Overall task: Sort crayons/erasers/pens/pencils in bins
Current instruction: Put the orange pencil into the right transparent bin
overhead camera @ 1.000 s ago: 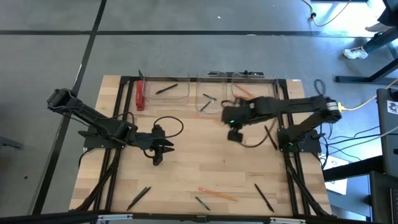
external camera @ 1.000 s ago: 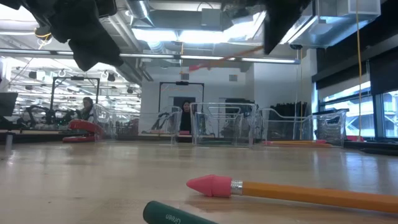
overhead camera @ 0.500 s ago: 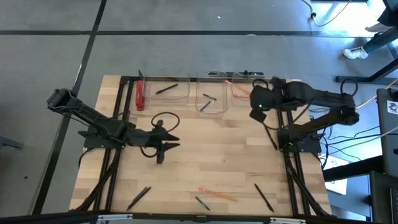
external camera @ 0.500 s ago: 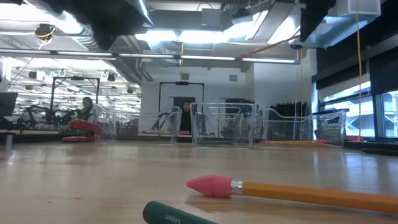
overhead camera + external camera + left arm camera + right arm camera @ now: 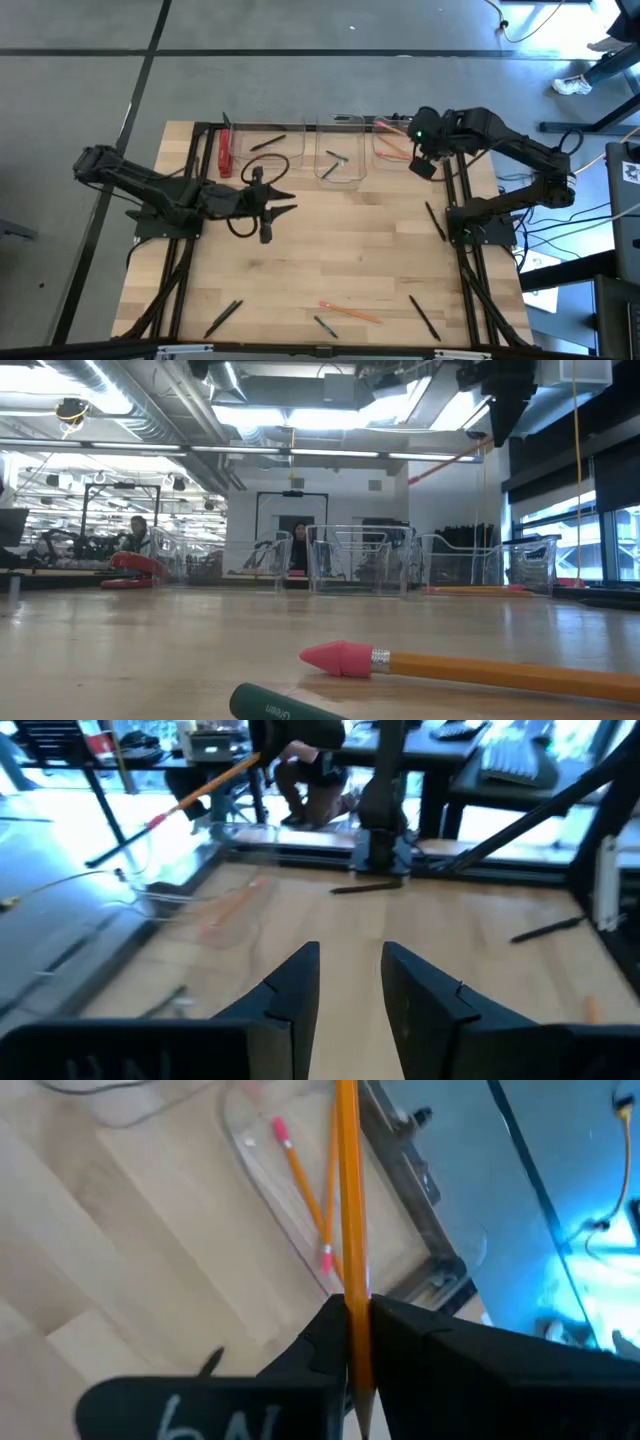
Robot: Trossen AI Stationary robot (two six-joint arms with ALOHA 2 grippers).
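My right gripper [image 5: 419, 150] hangs above the rightmost of three clear bins [image 5: 396, 146], shut on an orange pencil [image 5: 347, 1190]. That bin holds two pencils [image 5: 300, 1180]. The middle bin [image 5: 340, 152] holds two thin dark sticks, and the left bin [image 5: 271, 148] a pen. My left gripper [image 5: 280, 206] stands open and bare above the table's left half, in front of the left bin. A pencil [image 5: 350, 311], a crayon [image 5: 325, 323] and pens [image 5: 424, 318] lie flat near the table's front edge. My right gripper pinches the pencil between its two fingers at a place on its shaft [image 5: 350, 1305] toward the end away from the eraser. The fingers come from above, slanting down, across the pencil. The pencil is lifted clear and tilted, its pink eraser end [image 5: 409, 481] lower, over the bin.
A thick red bar [image 5: 225, 155] lies left of the left bin. Another pen [image 5: 433, 220] lies by the right arm's base, and one [image 5: 222, 318] at the front left. Dark frame rails run along both sides of the table. Bare wood [image 5: 340, 250] fills the middle.
My right gripper has carried the pencil up and toward the table's far right, from in front of the middle bin to above the right bin, turning as it went. My left gripper has risen, gone a little toward the far edge and rolled, staying open.
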